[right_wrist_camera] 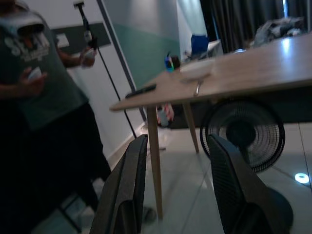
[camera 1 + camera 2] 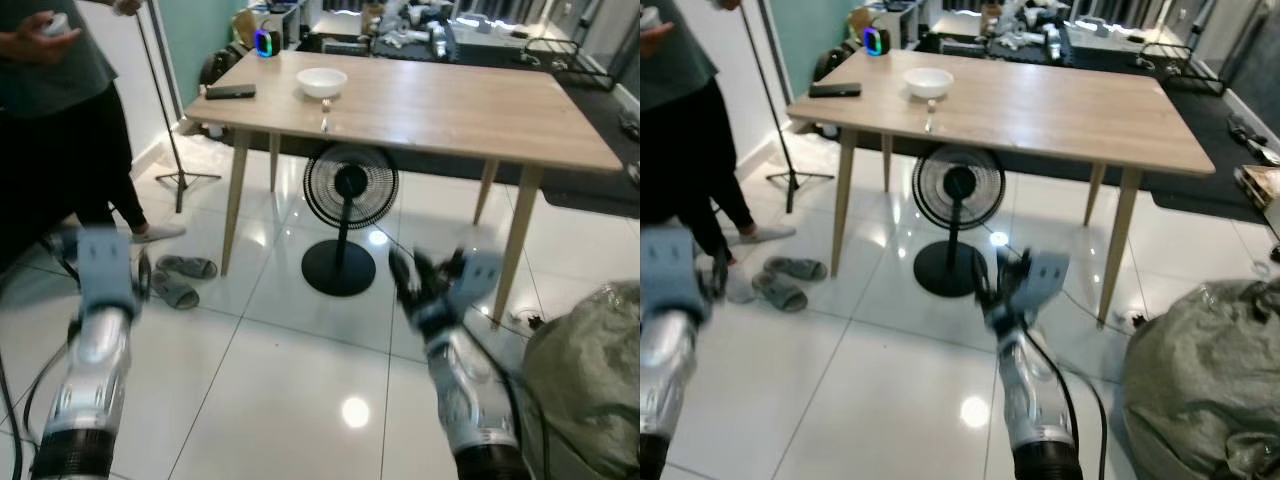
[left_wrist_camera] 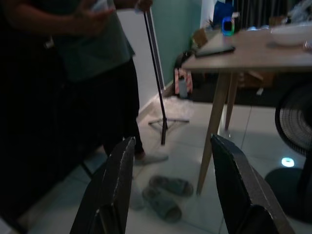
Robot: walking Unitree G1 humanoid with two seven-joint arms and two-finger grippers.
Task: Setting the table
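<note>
A white bowl (image 2: pixel 322 81) stands on the wooden table (image 2: pixel 470 110), near its left end. A small metal spoon (image 2: pixel 325 122) lies just in front of the bowl, close to the table's near edge. Both arms are raised low over the floor, well short of the table. My left gripper (image 3: pixel 173 141) is open and empty, with its black fingers spread. My right gripper (image 1: pixel 178 138) is also open and empty, and points toward the table's left front leg (image 1: pixel 153 161).
A black remote (image 2: pixel 230 92) and a glowing speaker (image 2: pixel 266 42) sit at the table's left end. A black floor fan (image 2: pixel 348 215) stands under the table. A person (image 2: pixel 50 110) stands at the left near a tripod (image 2: pixel 165 110) and slippers (image 2: pixel 180 280). A grey sack (image 2: pixel 590 380) lies at the right.
</note>
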